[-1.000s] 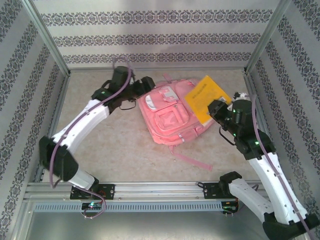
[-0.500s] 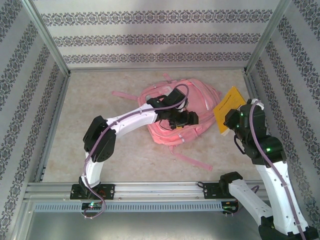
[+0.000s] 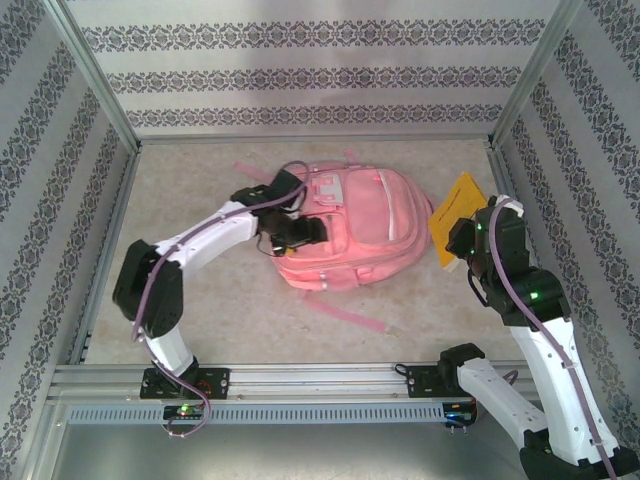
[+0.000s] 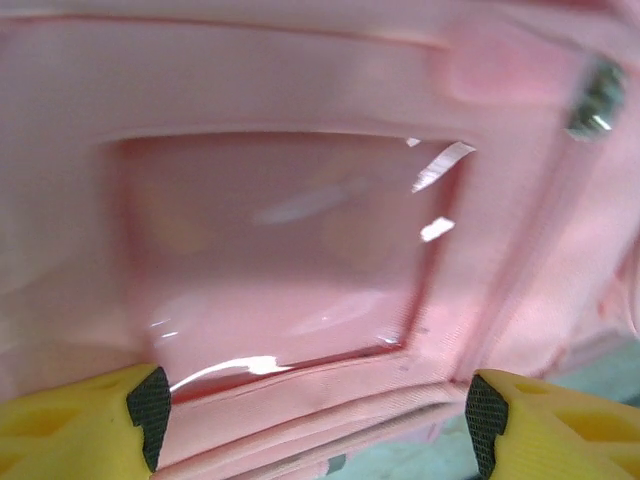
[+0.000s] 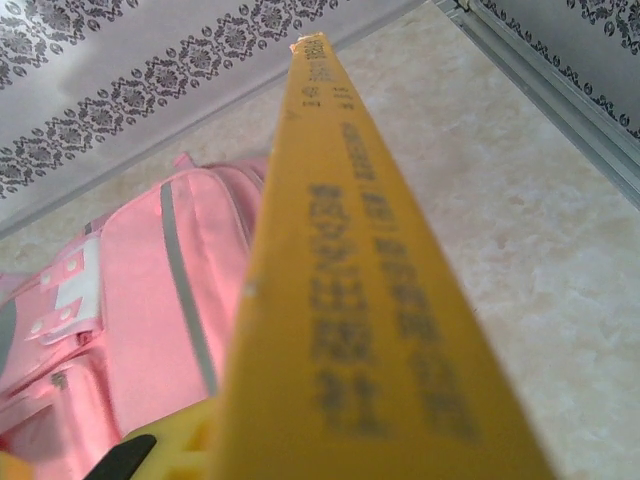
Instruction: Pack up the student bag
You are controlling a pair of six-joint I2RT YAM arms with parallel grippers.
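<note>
The student bag (image 3: 365, 225) is laid flat on the worktop (image 3: 200, 300); judged soft and floppy, it is best gripped at a seam or zip edge. The left claw (image 3: 295, 232) is spread over its window pocket (image 4: 280, 250); beside the bag, the right claw (image 3: 455, 245) is clamped on a yellow book (image 3: 458, 203).

Left arm (image 3: 200, 238): elbow folded out to left, forearm reaching forward-right, left gripper (image 3: 300, 233) tipped down, jaws spread wide. Right arm (image 3: 540, 330): rising on right side, wrist bent forward, right gripper (image 3: 462, 243) clamped on yellow book (image 3: 458, 210).
</note>
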